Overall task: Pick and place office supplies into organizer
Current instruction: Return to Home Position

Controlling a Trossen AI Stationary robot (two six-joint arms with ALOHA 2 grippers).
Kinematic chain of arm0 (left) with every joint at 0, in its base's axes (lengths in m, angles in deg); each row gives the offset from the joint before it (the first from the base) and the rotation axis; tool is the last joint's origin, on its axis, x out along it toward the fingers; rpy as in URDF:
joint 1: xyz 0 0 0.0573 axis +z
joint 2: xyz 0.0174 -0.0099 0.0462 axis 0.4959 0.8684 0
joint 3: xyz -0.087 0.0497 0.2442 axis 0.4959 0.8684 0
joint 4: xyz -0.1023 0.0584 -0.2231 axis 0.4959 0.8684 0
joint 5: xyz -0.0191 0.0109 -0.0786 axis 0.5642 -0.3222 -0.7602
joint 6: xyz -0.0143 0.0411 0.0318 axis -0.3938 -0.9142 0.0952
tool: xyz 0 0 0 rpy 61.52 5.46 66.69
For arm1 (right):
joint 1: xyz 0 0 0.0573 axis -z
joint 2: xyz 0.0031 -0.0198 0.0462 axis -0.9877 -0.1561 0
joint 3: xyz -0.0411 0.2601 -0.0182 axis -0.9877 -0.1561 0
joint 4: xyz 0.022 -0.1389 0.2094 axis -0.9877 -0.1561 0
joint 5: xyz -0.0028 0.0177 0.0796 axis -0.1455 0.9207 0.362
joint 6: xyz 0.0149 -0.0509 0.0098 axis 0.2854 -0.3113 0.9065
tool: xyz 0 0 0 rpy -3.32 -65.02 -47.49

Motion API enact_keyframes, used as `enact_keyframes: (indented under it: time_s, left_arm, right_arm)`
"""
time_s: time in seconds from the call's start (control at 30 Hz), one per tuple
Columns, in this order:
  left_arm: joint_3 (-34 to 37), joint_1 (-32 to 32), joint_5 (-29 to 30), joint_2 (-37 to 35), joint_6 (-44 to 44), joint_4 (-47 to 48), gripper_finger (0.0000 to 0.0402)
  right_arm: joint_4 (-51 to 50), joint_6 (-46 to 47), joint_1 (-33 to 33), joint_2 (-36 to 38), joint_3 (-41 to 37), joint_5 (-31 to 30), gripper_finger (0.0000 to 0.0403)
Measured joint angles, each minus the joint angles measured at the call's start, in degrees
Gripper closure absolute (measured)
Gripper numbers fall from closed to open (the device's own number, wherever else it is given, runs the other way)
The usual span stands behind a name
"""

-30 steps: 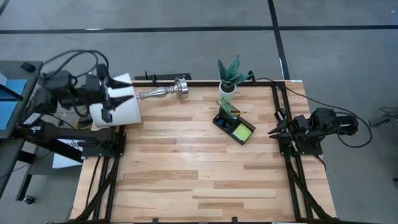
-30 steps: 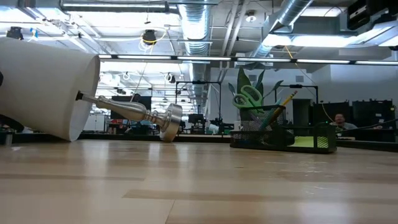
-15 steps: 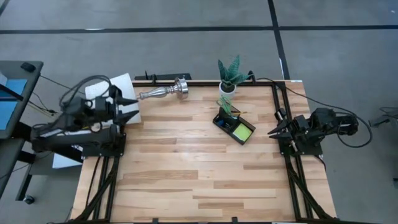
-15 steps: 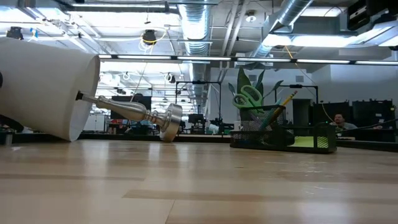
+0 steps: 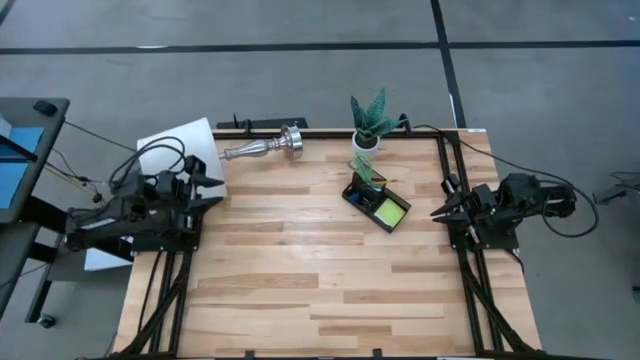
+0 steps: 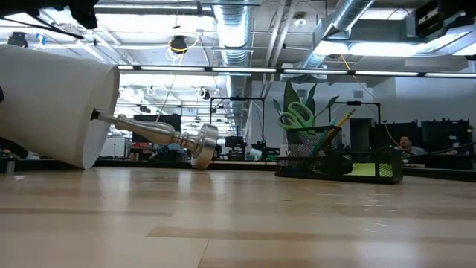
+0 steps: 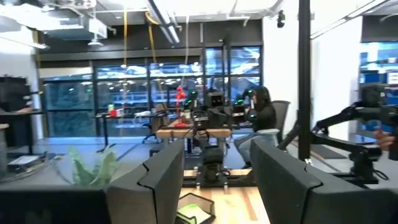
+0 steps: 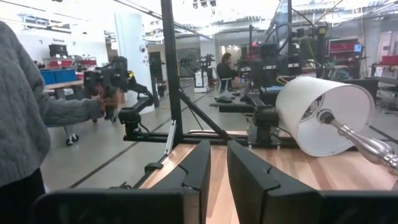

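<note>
- Left fingers (image 7: 158, 180): spread apart and holding nothing, tucked in at one edge of the bench (image 5: 300, 270) and facing across it.
- Right fingers (image 8: 196, 171): drawn close with only a slit between them, holding nothing, parked at the opposite edge.
- Organizer (image 5: 377, 205): near and ahead of the right fingers, well apart from the left fingers. The green scissors (image 6: 297, 117) stand handles-up in its raised back section beside a yellow pencil (image 6: 341, 120). The lime sticky-note pad (image 5: 391, 212) lies in a low front compartment.
- Lamp (image 6: 52, 104): lying on its side, its shade just beside the left fingers and its silver base pointing toward the plant (image 5: 368, 118).
- Hazard A: the shade is round and unsupported. Any sideways swing of the left fingers while the arm folds would probably nudge it, and the lamp could roll toward the plant or off the bench.
- Hazard B: the scissors ride high in the organizer, so the load looks top-heavy. A forward drift of the right fingers could shove or tip the organizer and spill what it holds.
- Hazard C: loose cables loop over the left arm. A quick retreat may snag one and jerk the arm off its line.
- No loose supply shows on the bench, so placing appears done; the remaining risk lies in parking the arms.
</note>
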Motion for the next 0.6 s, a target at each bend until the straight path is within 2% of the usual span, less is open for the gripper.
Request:
enact_keyframes:
  time_s: [0.2,0.47,0.6]
  left_arm:
    - [5.6,0.0,-3.7,-0.7,0.1,-7.2,0.0226]
    - [18.4,0.0,-2.9,-0.7,1.8,-27.6,0.0226]
    - [19.0,-0.1,-2.9,-0.7,2.0,-26.4,0.0226]
  right_arm:
    - [0.0,0.0,0.0,0.0,0.0,0.0,0.0355]
    - [0.0,-0.1,0.0,0.0,0.0,0.0,0.0355]
    - [0.0,-0.1,0.0,0.0,0.0,0.0,0.0355]
